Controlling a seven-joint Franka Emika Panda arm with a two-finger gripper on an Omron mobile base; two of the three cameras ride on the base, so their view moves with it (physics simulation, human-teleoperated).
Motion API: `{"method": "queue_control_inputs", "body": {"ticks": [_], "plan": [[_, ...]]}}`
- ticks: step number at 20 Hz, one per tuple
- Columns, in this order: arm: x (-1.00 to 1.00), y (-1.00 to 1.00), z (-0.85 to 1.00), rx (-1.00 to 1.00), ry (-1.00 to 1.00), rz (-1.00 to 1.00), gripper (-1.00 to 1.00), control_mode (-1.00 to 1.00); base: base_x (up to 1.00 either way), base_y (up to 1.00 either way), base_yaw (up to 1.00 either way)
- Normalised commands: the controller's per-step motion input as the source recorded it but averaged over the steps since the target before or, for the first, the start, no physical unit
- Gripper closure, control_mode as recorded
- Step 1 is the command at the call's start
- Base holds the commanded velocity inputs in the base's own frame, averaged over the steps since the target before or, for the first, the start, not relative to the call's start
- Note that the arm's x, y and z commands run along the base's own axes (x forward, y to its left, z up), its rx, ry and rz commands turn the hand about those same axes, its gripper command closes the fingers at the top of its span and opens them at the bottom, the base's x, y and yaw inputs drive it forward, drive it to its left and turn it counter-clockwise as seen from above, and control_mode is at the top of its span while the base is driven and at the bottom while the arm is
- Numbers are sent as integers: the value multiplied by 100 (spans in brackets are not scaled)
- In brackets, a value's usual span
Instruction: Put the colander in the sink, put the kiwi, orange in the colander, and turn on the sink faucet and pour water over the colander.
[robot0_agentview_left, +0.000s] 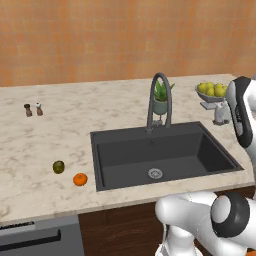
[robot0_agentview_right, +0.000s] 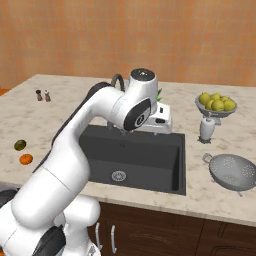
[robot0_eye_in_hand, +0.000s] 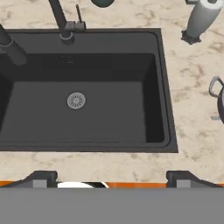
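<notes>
The colander (robot0_agentview_right: 234, 171) sits upright on the counter to the right of the sink (robot0_agentview_right: 150, 147), and its side handle (robot0_eye_in_hand: 215, 92) shows at the right edge of the hand view. Kiwi (robot0_agentview_left: 58, 167) and orange (robot0_agentview_left: 80, 179) lie close together on the counter left of the sink (robot0_agentview_left: 125, 150). The sink faucet (robot0_agentview_left: 160, 100) stands behind the basin with no water running. My gripper (robot0_eye_in_hand: 111, 180) hangs above the sink (robot0_eye_in_hand: 109, 118), looking down at its drain (robot0_eye_in_hand: 76, 100). Its fingers are spread wide open with nothing between them. My arm hides most of the faucet (robot0_agentview_right: 117, 79) in the right base view.
A footed bowl of yellow-green fruit (robot0_agentview_right: 216, 105) and a grey grinder (robot0_agentview_right: 206, 129) stand behind the colander. A potted plant (robot0_agentview_left: 161, 97) is behind the faucet. Two small shakers (robot0_agentview_left: 33, 109) stand far left. Bare counter lies between the sink and the colander.
</notes>
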Motion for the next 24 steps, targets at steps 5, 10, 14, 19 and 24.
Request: {"method": "queue_control_inputs", "body": {"ticks": [5, 10, 14, 19, 24], "plan": [[6, -99, -42, -4, 11, 0, -100, -100, 0, 0, 0], [14, -95, -48, -5, 13, 0, -100, -100, 0, 0, 0], [16, -81, -52, -5, 11, 0, -100, -100, 0, 0, 0], [24, -67, -50, -3, 10, 0, -100, -100, 0, 0, 0], [32, -60, -50, 0, 5, 0, -100, -100, 0, 0, 0]]}}
